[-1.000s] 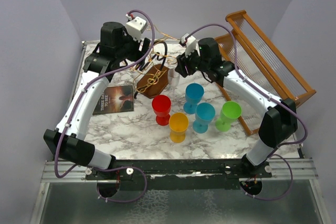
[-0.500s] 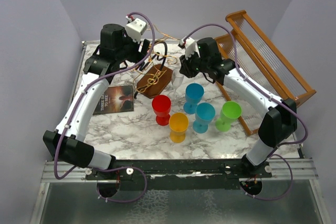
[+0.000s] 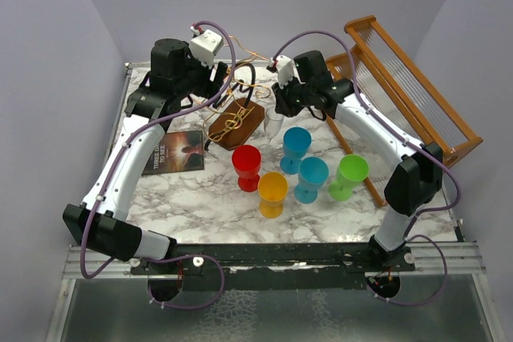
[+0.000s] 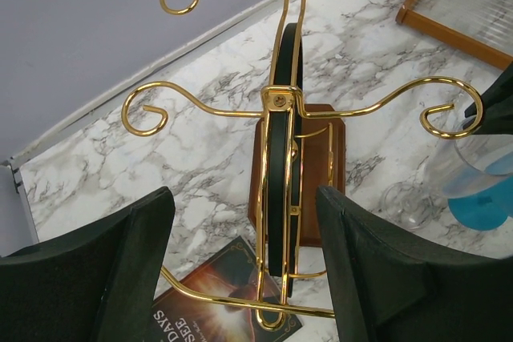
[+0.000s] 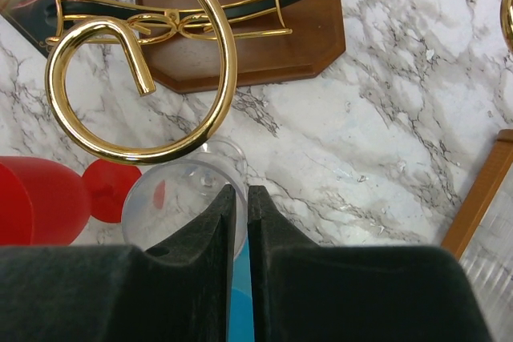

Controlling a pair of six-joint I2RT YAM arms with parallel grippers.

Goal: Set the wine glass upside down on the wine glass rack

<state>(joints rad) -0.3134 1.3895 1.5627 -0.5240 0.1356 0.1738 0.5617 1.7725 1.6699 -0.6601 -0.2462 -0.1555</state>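
The wine glass rack (image 3: pixel 235 123) stands at the back middle, with gold wire scrolls and a black curved bar on a brown wooden base. In the left wrist view the rack (image 4: pixel 282 142) runs between the fingers. My left gripper (image 4: pixel 244 266) is open and straddles the black bar from above. It also shows in the top view (image 3: pixel 215 86). My right gripper (image 5: pixel 238 191) is shut on the rim of the clear wine glass (image 5: pixel 172 198), which is mouth up, foot down. It hangs just below a gold scroll (image 5: pixel 136 94), right of the rack base. The glass also shows in the top view (image 3: pixel 271 123).
Several coloured plastic goblets stand in front of the rack: red (image 3: pixel 246 166), yellow (image 3: pixel 272 194), blue (image 3: pixel 296 146), blue (image 3: pixel 312 179), green (image 3: pixel 349 175). A dark book (image 3: pixel 174 151) lies at the left. A large orange-brown slatted wooden rack (image 3: pixel 409 86) leans at the right.
My right wrist has shifted slightly down with the glass in its grip. The left arm has barely moved.
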